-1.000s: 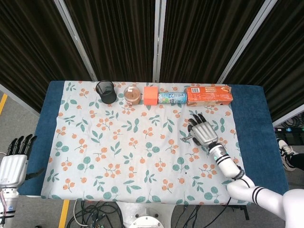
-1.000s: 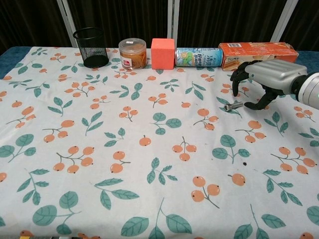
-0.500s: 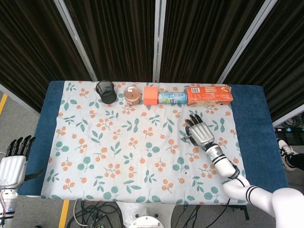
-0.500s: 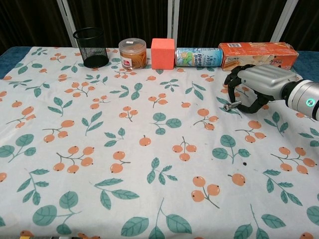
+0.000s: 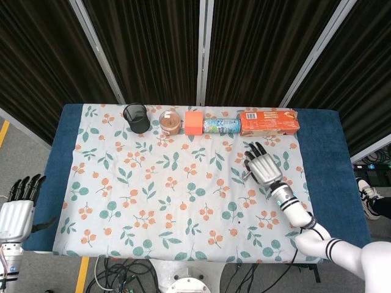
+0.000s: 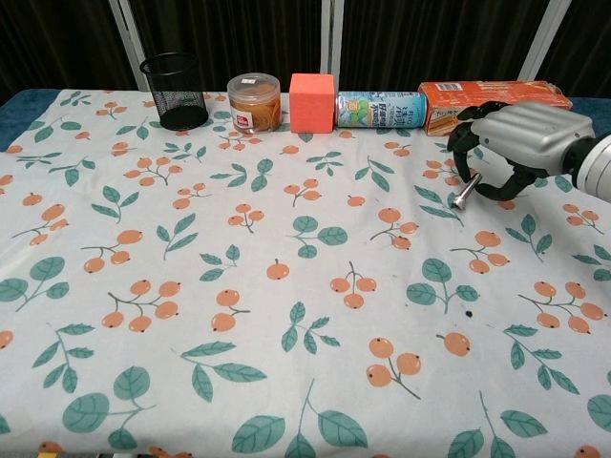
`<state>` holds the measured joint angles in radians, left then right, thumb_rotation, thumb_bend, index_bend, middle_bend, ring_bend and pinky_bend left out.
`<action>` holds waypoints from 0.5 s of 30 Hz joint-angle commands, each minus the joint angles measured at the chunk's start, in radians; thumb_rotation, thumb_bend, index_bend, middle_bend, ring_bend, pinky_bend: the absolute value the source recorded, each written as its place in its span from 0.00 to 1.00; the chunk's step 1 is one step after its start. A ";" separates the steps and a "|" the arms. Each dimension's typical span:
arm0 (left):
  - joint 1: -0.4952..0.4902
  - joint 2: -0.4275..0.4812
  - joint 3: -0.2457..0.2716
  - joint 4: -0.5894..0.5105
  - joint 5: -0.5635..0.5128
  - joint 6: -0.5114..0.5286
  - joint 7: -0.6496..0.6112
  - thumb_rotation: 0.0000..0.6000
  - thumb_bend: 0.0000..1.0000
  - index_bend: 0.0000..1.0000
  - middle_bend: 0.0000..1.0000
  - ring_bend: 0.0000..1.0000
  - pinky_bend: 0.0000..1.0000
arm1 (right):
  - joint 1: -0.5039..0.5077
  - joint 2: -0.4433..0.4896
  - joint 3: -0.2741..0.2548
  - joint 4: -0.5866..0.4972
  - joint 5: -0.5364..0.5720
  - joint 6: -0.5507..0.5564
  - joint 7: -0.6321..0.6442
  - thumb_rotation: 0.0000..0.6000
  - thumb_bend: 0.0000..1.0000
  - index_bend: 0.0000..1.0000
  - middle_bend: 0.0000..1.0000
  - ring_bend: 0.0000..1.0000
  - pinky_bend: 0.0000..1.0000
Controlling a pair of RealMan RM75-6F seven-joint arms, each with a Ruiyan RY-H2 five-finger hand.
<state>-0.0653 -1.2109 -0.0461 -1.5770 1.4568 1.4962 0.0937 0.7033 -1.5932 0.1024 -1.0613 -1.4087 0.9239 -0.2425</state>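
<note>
My right hand hovers over the right side of the flowered tablecloth, just in front of the orange box. It pinches a small metal rod that hangs tilted, its lower end just above the cloth. From the head view the right hand is seen from above with the rod poking out at its left. My left hand stays off the table at the lower left, fingers straight and apart, holding nothing.
Along the far edge stand a black mesh cup, a brown jar, a red-orange cube, a can lying on its side and the orange box. Blue table edges flank the cloth.
The rod lay flat on the cloth by my right hand's fingers; the hand has closed on it and raised it, so it now hangs tilted. The left hand stayed where it was.
</note>
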 commanded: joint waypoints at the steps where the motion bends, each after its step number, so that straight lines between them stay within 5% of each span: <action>1: 0.001 -0.002 0.000 0.000 0.003 0.004 -0.001 1.00 0.05 0.08 0.05 0.00 0.00 | 0.009 0.081 -0.021 -0.082 -0.014 -0.005 -0.159 1.00 0.34 0.61 0.23 0.00 0.00; 7: 0.009 -0.005 0.004 0.003 0.000 0.009 -0.007 1.00 0.05 0.08 0.05 0.00 0.00 | 0.011 0.101 -0.036 -0.116 0.004 -0.011 -0.340 1.00 0.34 0.61 0.24 0.00 0.00; 15: 0.012 -0.006 0.004 0.008 0.004 0.014 -0.011 1.00 0.05 0.08 0.05 0.00 0.00 | 0.003 0.081 -0.055 -0.106 -0.013 0.024 -0.428 1.00 0.35 0.61 0.24 0.00 0.00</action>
<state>-0.0535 -1.2168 -0.0416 -1.5690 1.4612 1.5097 0.0822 0.7089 -1.5090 0.0535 -1.1680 -1.4142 0.9383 -0.6582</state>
